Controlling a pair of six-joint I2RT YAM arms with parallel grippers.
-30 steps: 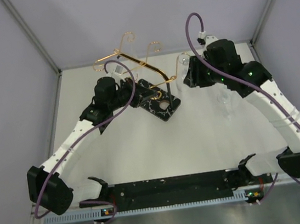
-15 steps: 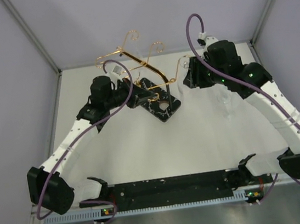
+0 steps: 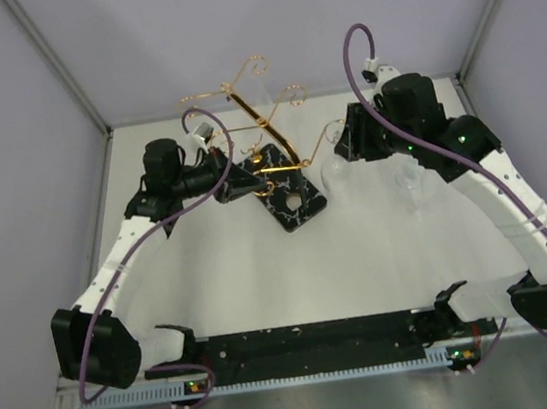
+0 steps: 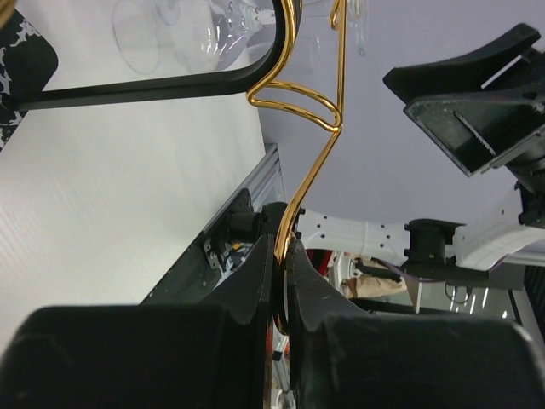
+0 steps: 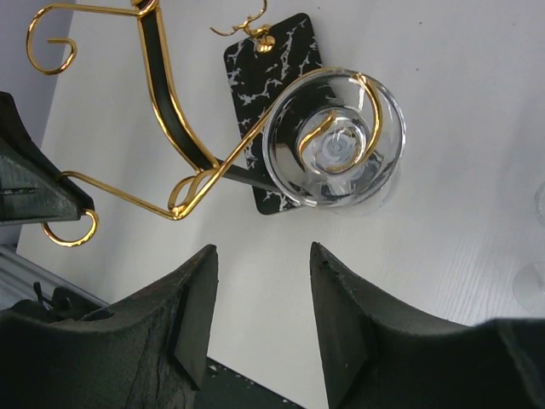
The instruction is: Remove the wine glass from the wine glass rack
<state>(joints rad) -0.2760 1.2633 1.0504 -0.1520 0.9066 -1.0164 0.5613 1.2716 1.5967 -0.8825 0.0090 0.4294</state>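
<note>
the wine glass (image 5: 334, 141) hangs on a curled gold arm of the wine glass rack (image 3: 291, 202), on the side toward the right arm, with its round foot turned up and the wire seen across it. the right gripper (image 5: 260, 324) hovers above it, jaws about half open and holding nothing. the left gripper (image 4: 283, 266) is pinched tight on a gold wire of the rack.

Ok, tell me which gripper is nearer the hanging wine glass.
Right. The right gripper hangs open close to the wine glass; the left gripper clamps the wine glass rack, farther off.
</note>
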